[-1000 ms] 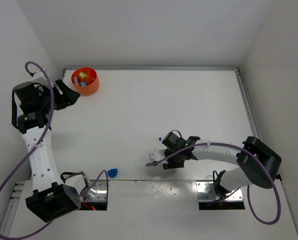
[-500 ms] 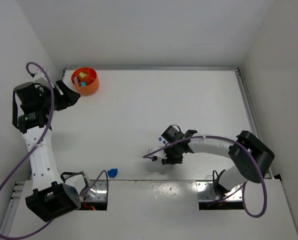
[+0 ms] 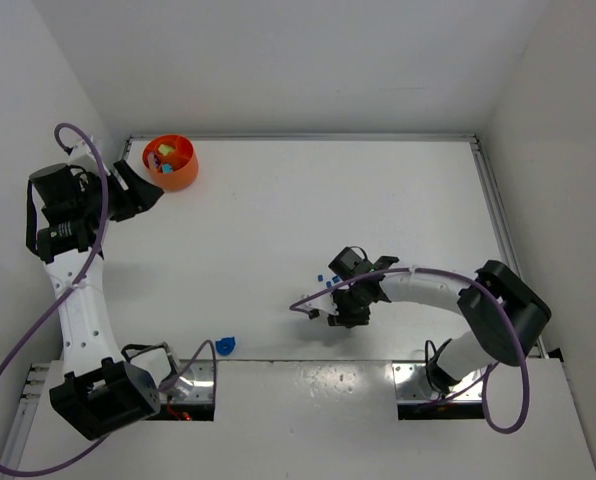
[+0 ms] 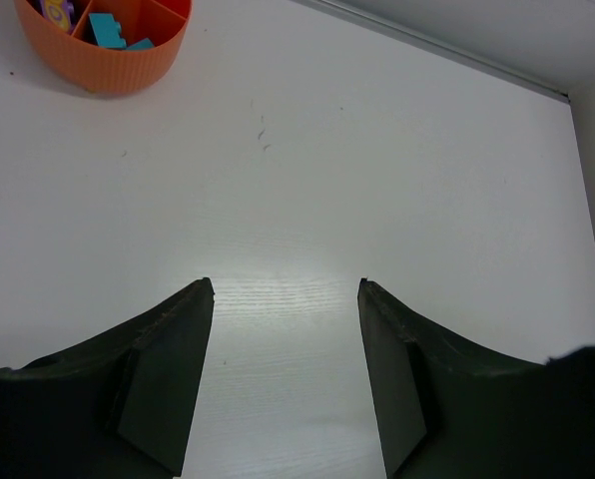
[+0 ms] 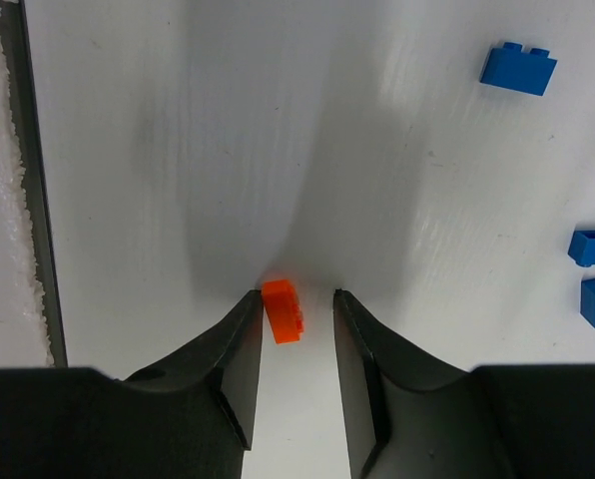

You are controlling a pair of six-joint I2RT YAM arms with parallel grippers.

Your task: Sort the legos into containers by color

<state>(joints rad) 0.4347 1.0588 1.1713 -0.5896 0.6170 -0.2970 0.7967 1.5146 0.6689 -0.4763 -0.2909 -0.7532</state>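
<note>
Orange lego (image 5: 283,310) on table, long axis parallel to right gripper (image 5: 296,299) fingers.

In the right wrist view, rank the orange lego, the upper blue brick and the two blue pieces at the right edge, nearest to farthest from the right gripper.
1. Orange lego, between the right gripper fingertips.
2. Two blue pieces at the right edge, too close to separate.
3. Upper blue brick, top right.

No readable text, label or number shows anywhere.
</note>
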